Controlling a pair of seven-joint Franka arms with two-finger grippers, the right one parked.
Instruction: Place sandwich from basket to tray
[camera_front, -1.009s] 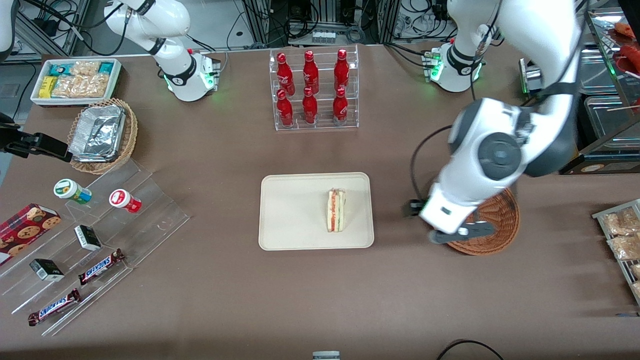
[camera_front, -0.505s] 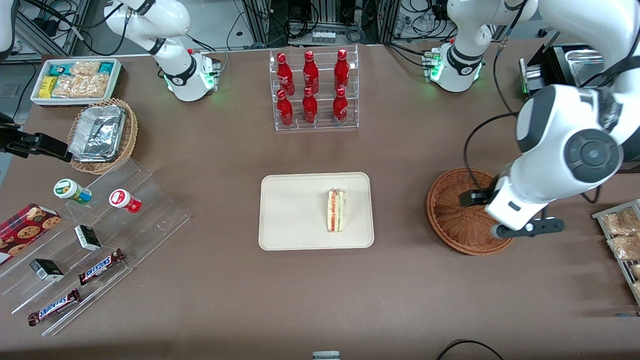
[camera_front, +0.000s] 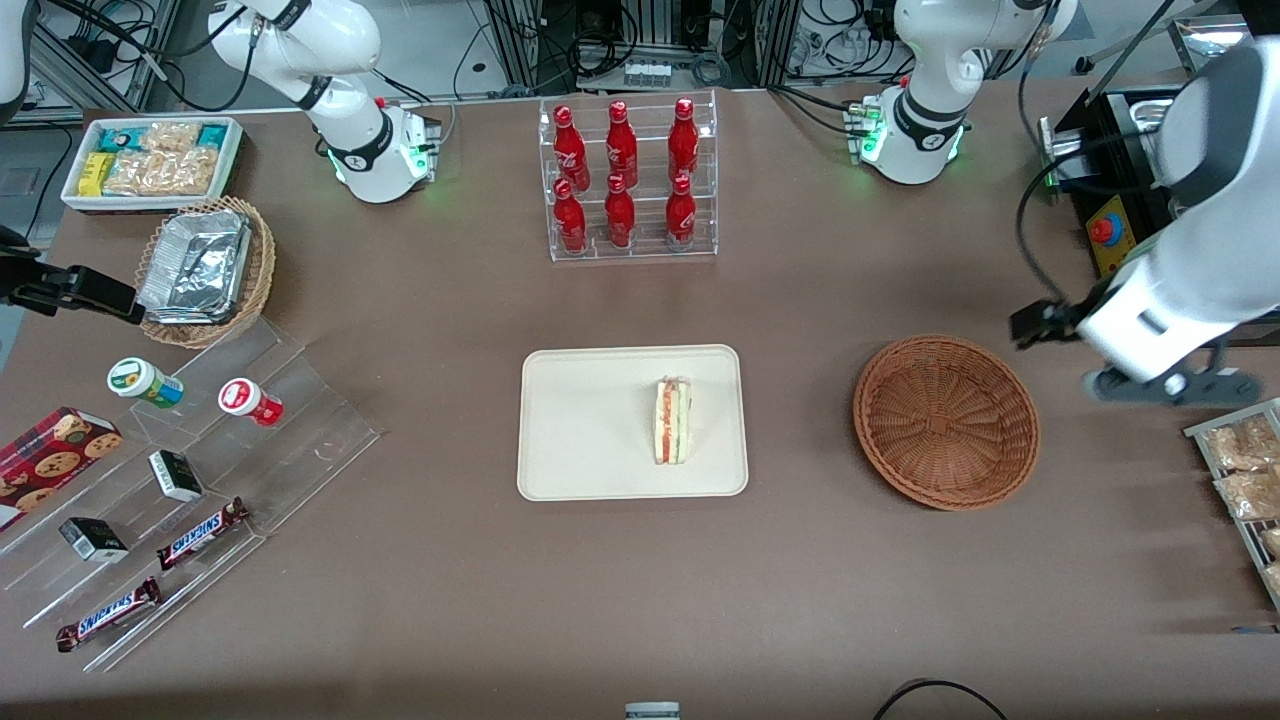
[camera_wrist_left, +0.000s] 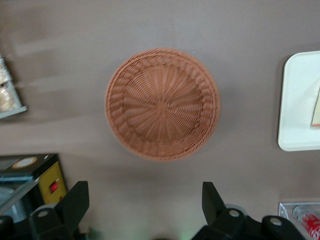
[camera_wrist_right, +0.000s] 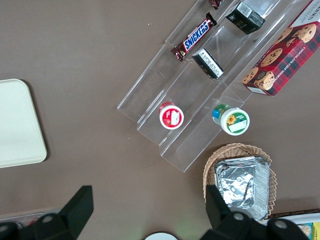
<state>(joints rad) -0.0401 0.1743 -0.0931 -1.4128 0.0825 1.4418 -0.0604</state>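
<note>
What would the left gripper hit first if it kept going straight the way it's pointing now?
Probably bare table. The gripper, open and empty, points down beside the basket, toward the working arm's end. The basket sits just off that line, though depth is unclear.

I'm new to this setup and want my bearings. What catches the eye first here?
The sandwich stands on the cream tray at the table's middle, and the reddish-brown wicker basket beside it holds nothing. The left arm's tool, open, hangs high above the table near the basket, toward the working arm's end.
</note>
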